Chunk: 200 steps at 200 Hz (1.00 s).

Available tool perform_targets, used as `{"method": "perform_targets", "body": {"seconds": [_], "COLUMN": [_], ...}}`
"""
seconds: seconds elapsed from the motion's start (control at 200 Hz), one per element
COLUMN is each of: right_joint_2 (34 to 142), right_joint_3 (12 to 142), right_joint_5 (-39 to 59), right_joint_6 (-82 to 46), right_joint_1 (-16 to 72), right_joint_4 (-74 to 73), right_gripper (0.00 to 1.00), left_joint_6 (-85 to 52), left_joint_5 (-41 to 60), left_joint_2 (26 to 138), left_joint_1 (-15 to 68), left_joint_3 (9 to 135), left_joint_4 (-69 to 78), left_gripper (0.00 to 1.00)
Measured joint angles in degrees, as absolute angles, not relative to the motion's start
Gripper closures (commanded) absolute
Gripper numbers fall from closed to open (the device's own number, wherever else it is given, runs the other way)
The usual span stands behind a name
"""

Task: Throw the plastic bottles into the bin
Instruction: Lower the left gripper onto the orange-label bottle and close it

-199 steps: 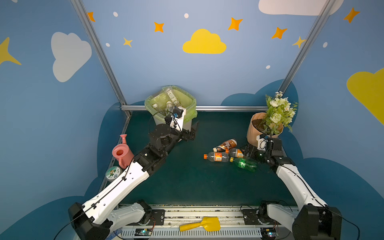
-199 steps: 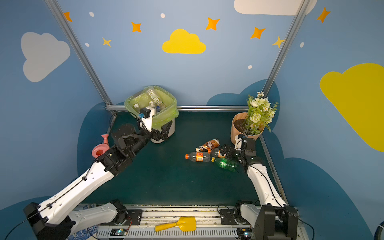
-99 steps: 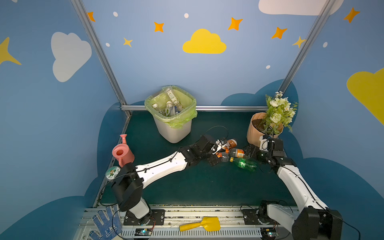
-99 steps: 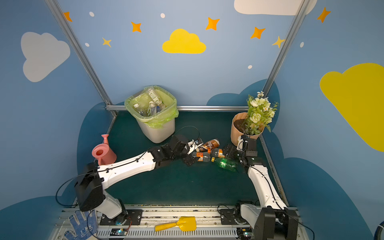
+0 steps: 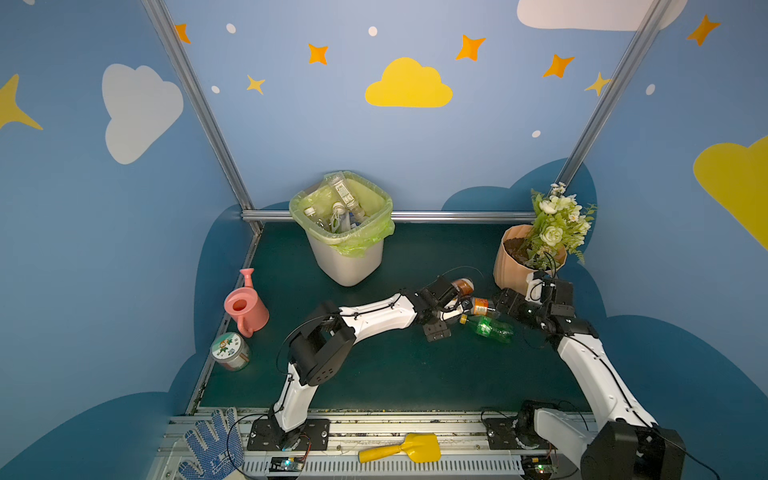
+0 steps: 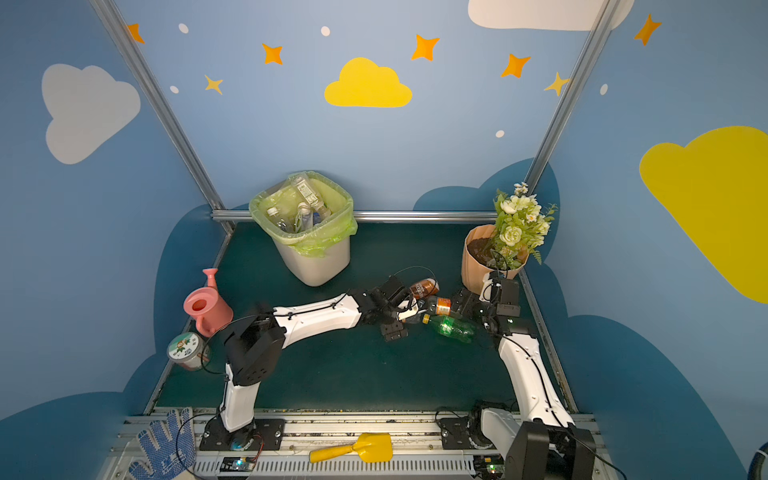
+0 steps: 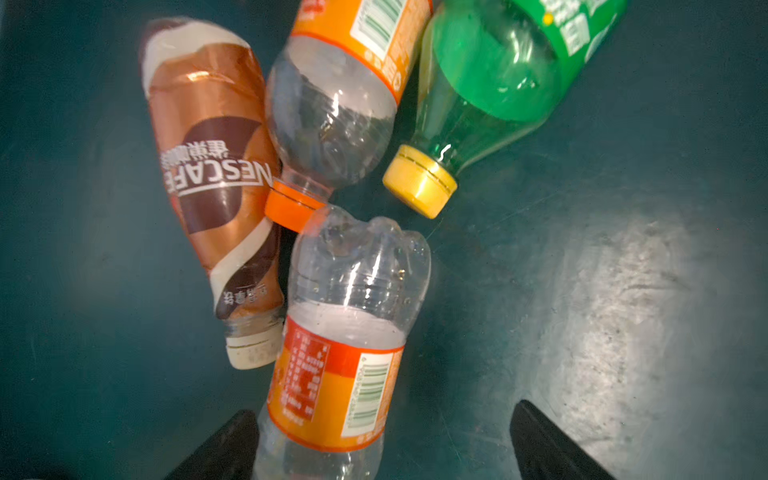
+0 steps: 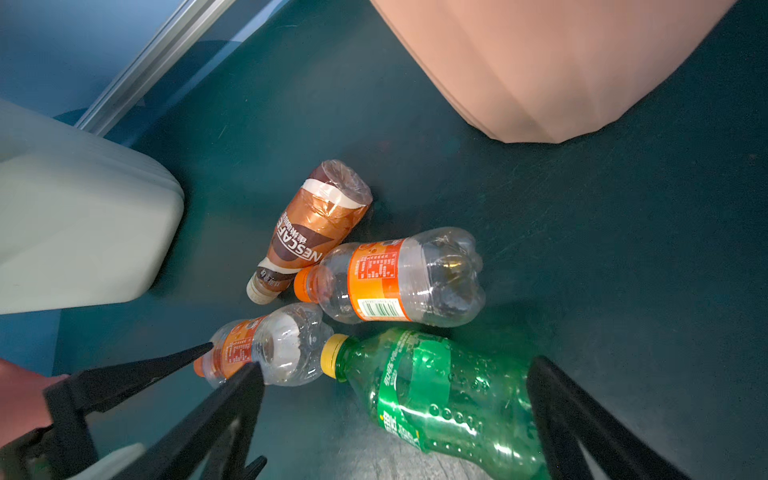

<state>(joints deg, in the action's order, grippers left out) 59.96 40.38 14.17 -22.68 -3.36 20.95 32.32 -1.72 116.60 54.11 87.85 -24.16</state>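
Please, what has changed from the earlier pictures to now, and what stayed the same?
The left gripper moved away from the bin, swinging across and down to the bottles near the flowerpot. Its open jaws now straddle a clear orange-labelled bottle; nothing is gripped yet. The right gripper stayed open over the green bottle. The bin and the lying bottles look unmoved.

On my left, a pink plastic watering can (image 5: 247,309) stands upright at the edge of the dark green mat (image 5: 374,374). A round jar with a printed lid (image 5: 228,352) stands just beside it. On my right stands a ribbed tan flowerpot (image 5: 513,266) holding white flowers (image 5: 555,226). A yellow plastic scoop (image 5: 415,448) and a blue-dotted knit glove (image 5: 210,444) lie on the metal base frame (image 5: 457,428).
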Motion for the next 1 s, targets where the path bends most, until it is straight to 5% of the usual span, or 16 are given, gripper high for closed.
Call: {"method": "perform_targets", "body": {"seconds": [0.295, 1.001], "right_joint_2": [59.96, 60.03], "right_joint_3": [40.38, 40.14], "right_joint_5": [14.59, 15.77], "right_joint_6": [-22.61, -22.11], "right_joint_1": [-4.05, -5.13], "right_joint_4": [20.95, 20.91], "right_gripper": [0.03, 0.03], "left_joint_6": [34.68, 35.33], "left_joint_5": [-2.74, 1.91], "left_joint_2": [121.03, 124.09], "left_joint_1": [53.89, 53.76], "left_joint_3": [90.94, 92.71], "left_joint_4": [-23.81, -27.9], "left_gripper": [0.09, 0.33]}}
